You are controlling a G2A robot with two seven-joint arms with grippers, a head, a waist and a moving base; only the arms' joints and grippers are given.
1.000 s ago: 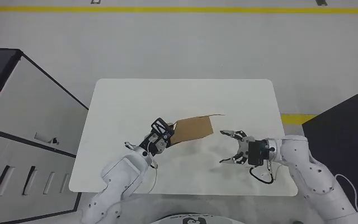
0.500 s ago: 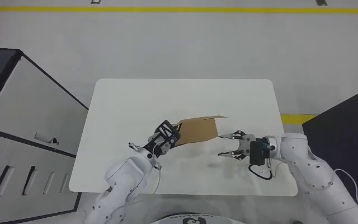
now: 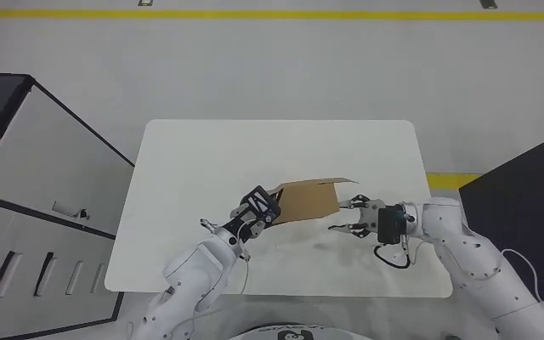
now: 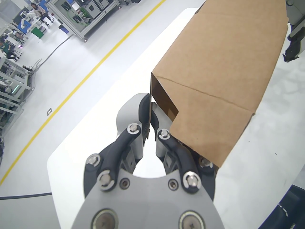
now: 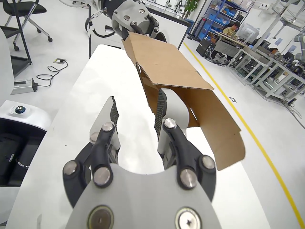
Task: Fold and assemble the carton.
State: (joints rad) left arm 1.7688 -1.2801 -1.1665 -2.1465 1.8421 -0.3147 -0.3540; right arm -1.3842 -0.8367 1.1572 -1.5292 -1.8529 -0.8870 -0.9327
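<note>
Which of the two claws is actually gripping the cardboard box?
The left gripper: it is shut on an end flap of the carton. The right gripper is open at the carton's other end.

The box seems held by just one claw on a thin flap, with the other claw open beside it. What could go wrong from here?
The left gripper pinches only a thin flap edge of the carton, so the cardboard might slip free or bend there. The right gripper is open with a finger at the carton's open end; closing badly could crumple the curved flap instead of folding it.
</note>
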